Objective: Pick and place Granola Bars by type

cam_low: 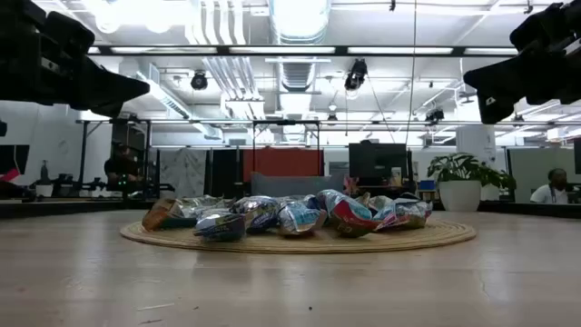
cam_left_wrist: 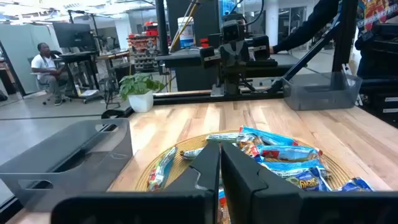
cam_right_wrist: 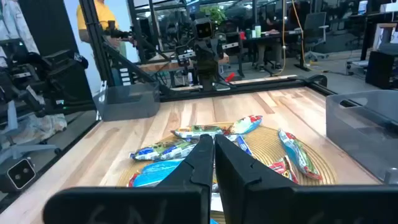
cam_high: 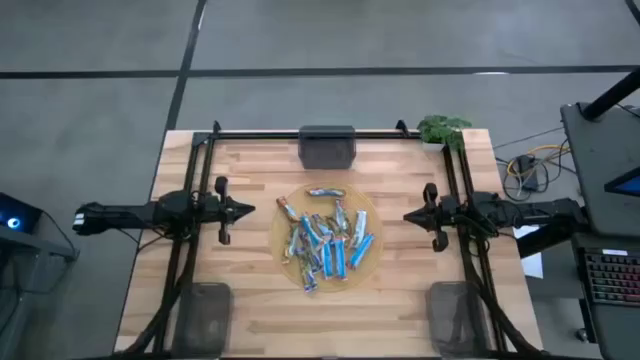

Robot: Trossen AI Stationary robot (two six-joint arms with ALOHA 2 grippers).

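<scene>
The Granola Bars (cam_high: pixel 325 240) are lying in a messy heap on a round woven mat (cam_high: pixel 290 262) in the middle of the counter (cam_high: pixel 250 320). They are piling on top of each other, blue ones and brown ones all mixed up.

The left end effector (cam_high: pixel 246 210) is hanging in the air near the left edge of the mat, with its fingers pressing shut and holding nothing. The right end effector (cam_high: pixel 410 215) is waiting near the mat's right edge, shut and empty too.

Three grey bins are sitting at the counter's edges: one at the far edge (cam_high: pixel 327 146), one near the front left corner (cam_high: pixel 205 312) and one near the front right corner (cam_high: pixel 455 312).

Because the bars are touching and crossing, the fingers could be grabbing two at once, or the wrong kind. The shiny wrappers could be slipping out. A push could be sliding bars off the mat, and a bar could be landing in the wrong bin
</scene>
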